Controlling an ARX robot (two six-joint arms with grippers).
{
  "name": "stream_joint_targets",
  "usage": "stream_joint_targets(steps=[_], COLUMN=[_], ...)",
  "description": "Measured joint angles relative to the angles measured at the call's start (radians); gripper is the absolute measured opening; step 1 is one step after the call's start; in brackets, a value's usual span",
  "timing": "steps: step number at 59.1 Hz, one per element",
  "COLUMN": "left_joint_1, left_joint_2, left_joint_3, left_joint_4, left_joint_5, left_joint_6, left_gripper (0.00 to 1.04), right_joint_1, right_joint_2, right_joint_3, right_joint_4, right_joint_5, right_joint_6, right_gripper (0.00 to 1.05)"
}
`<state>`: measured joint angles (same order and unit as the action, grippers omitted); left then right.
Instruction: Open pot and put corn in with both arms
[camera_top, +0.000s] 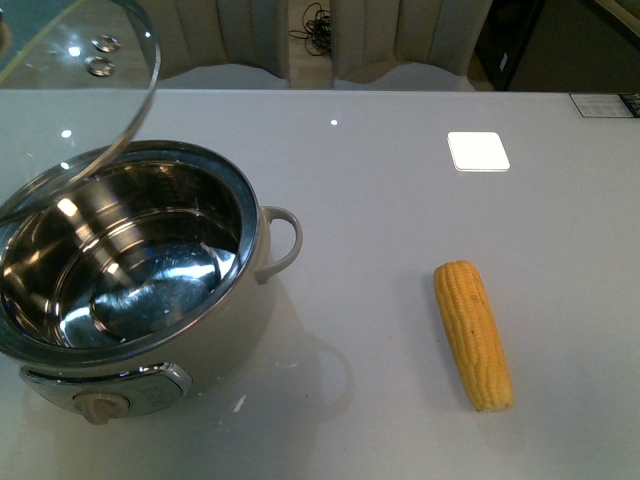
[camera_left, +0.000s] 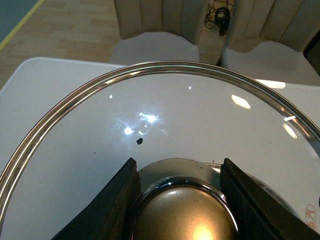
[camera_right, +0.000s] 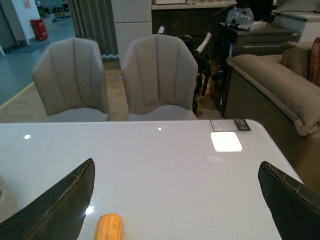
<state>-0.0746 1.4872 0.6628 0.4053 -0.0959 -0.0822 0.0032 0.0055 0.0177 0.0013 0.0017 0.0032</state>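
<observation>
Nothing between right fingers (camera_right: 60, 205)

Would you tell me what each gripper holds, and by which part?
The left gripper grips the round glass lid by its steel knob; the right gripper is open and empty.

Cream-white pot (camera_top: 250, 310), steel-lined, clear lid (camera_top: 70, 95), yellow corn (camera_top: 473, 335), perhaps pale-grey table (camera_top: 400, 180)

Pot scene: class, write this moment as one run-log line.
lid: lifted, held by left gripper | pot: open, empty | corn: lying on table | right gripper: open, empty
</observation>
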Motion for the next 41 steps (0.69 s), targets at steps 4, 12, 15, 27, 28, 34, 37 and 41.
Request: stream_joint_targets(steps=[4, 12, 15, 27, 28, 34, 37, 41], left_joint_1=[0.047, 0.183, 0.235, 0.529, 0.557, 0.672, 0.718, 0.785], left_joint_2=[-0.045, -0.116, -0.124, -0.103, -0.092, -0.024, 0.016, 0.091], left_joint_3=[-0.029, -0.113, -0.139, -0.255, -0.261, -0.275, -0.276, -0.276], left_joint_4=[0.0, 0.028, 0.04, 0.142, 0.162, 0.24, 0.273, 0.326], left_joint_5=[0.032, 0.113, 0.135, 0.273, 0.282, 0.313, 0.323, 0.337], left_joint_6=[0.014, 0.058, 0.08, 0.179, 0.192, 0.234, 0.243, 0.247], left_gripper=[0.44, 0.44, 0.44, 0.44, 0.44, 0.44, 0.44, 0.44], right_joint_1=[0.0, 0.0, 0.0, 0.0, 0.0, 0.0, 0.0, 0.0], right_joint_2=[0.0, 0.0, 0.0, 0.0, 0.0, 0.0, 0.0, 0.0], right_joint_3=[0.0, 0.0, 0.0, 0.0, 0.0, 0.0, 0.0, 0.0], right_joint_4=[0.0, 0.0, 0.0, 0.0, 0.0, 0.0, 0.0, 0.0], right_joint_5=[0.0, 0.0, 0.0, 0.0, 0.0, 0.0, 0.0, 0.0], right_joint_6=[0.0, 0.0, 0.0, 0.0, 0.0, 0.0, 0.0, 0.0], right_gripper=[0.96, 0.96, 0.96, 0.96, 0.96, 0.96, 0.96, 0.96])
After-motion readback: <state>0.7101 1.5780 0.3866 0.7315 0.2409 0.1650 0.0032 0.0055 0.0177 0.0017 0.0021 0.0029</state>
